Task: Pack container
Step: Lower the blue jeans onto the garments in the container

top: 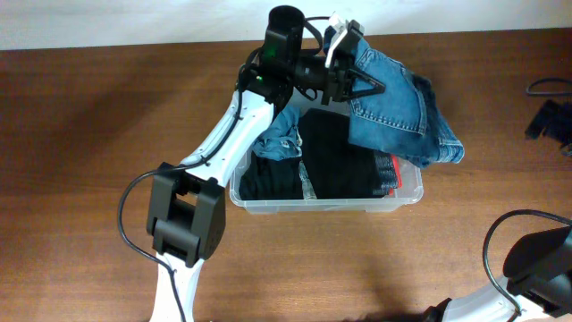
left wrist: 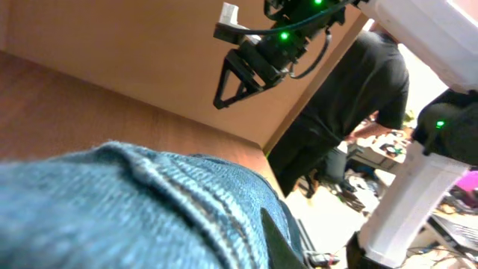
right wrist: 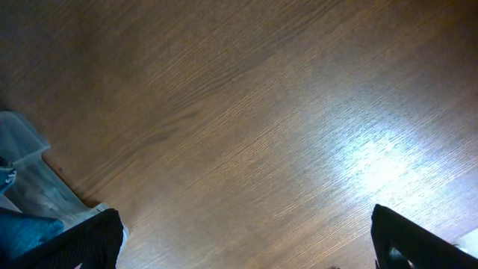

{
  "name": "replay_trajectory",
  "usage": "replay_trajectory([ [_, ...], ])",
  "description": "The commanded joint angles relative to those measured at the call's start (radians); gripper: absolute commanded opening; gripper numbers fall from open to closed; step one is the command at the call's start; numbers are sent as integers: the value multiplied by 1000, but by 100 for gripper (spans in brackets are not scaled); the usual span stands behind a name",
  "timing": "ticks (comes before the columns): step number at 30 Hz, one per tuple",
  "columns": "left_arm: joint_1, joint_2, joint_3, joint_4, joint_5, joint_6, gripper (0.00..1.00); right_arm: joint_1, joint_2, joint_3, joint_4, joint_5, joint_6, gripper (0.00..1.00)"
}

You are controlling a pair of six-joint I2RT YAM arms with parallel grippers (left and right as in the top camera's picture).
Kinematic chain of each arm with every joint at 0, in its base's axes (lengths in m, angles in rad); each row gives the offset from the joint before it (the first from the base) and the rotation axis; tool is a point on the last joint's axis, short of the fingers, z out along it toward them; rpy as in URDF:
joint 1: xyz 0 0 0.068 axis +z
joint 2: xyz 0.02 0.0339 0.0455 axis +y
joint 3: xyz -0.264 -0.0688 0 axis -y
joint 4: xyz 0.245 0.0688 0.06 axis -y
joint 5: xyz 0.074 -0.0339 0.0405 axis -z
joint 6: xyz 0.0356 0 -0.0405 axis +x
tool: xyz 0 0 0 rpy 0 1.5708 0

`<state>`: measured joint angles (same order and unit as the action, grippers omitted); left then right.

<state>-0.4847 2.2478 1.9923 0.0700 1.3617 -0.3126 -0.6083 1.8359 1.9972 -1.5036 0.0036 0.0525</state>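
The container, a clear plastic bin, stands mid-table with black clothes and a blue denim piece inside. My left gripper hovers over its far right corner, shut on folded blue jeans that hang above the rim and droop over the right side. In the left wrist view the jeans fill the lower left, and one dark finger shows against them. My right gripper is open over bare wood, nothing between its fingers. The container's corner shows at the left of that view.
The right arm's base is at the table's lower right. My right gripper and its cable hang at the far right edge. A person in black stands beyond the table.
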Motion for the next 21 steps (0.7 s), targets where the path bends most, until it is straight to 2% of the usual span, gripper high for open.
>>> replay_trajectory([
  [1,11,-30,43,-34,79,30,1,-1,-11,17,0,9,8,98],
  [9,68,-30,43,-227,64,31,0,-1,-11,17,0,9,8,98],
  [13,95,-30,43,-311,-21,31,1,-1,-11,17,0,9,8,98],
  [17,101,-31,43,-465,-134,135,1,-1,-11,17,0,9,8,98],
  [21,101,-32,43,-702,-351,289,1,-1,-11,17,0,8,8,98],
])
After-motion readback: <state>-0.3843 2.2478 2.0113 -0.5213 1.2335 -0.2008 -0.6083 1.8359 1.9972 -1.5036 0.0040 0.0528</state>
